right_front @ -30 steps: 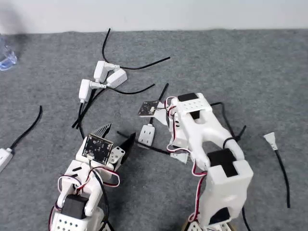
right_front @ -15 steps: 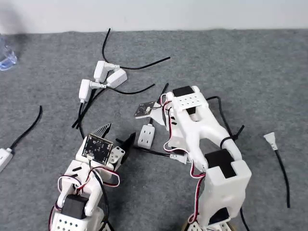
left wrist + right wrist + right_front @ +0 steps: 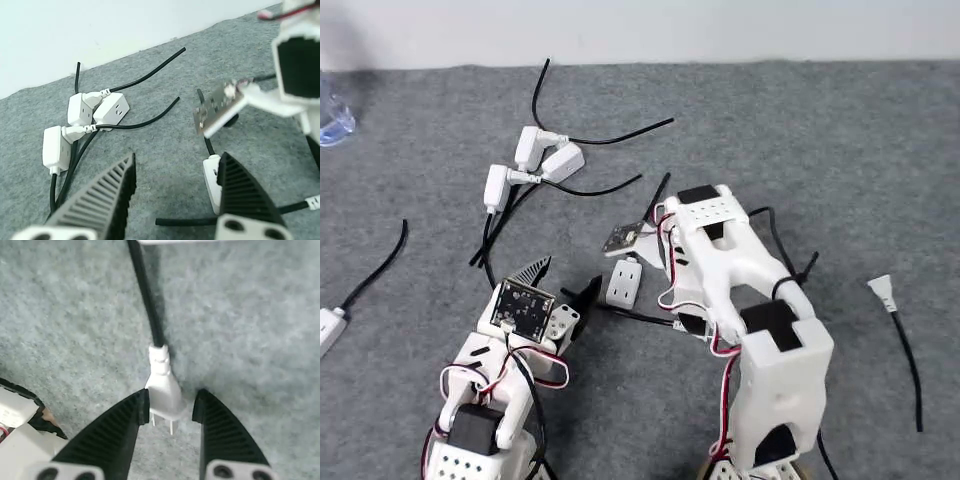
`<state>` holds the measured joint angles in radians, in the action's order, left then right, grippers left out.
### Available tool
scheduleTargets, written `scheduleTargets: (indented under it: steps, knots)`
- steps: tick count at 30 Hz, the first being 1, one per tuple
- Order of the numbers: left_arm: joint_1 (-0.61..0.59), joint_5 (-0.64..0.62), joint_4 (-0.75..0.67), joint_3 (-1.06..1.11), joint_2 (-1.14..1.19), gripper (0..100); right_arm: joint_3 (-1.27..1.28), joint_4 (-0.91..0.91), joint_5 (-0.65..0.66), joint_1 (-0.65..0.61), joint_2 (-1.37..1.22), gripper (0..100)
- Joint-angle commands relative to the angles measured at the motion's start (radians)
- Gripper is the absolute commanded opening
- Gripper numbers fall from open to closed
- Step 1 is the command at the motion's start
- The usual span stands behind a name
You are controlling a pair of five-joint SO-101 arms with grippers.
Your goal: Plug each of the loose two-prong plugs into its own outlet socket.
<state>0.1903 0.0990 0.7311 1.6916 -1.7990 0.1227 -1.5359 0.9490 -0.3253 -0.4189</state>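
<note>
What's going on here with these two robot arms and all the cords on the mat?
Two robot arms are plugging cords into sockets on a grey mat. The right hand is open and down over a loose white plug, a finger on each side, not yet closed on it. The left hand is open too, raised over a free socket. Farther back, a cluster of sockets seems to have plugs in already. Another loose plug lies over on the right.

A plug (image 3: 162, 386) lies between the jaws of the right pincer (image 3: 172, 394).
</note>
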Motion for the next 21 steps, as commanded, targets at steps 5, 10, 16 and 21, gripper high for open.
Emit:
scheduleTargets:
  steps: [5, 10, 16, 21]
  knots:
    - [0.003, 0.009, -0.034, -0.008, -0.012, 25, -0.048, 0.019, -0.005, -0.010, -0.073, 15.3]
    - [0.003, 0.009, -0.034, -0.008, -0.012, 25, -0.043, 0.007, 0.037, -0.045, -0.102, 0.3]
    - [0.003, 0.009, -0.034, -0.008, -0.012, 25, -0.048, -0.081, 0.040, -0.104, -0.108, 19.1]
    - [0.003, 0.009, -0.034, -0.008, -0.012, 25, -0.048, -0.093, 0.092, -0.102, -0.114, 8.5]
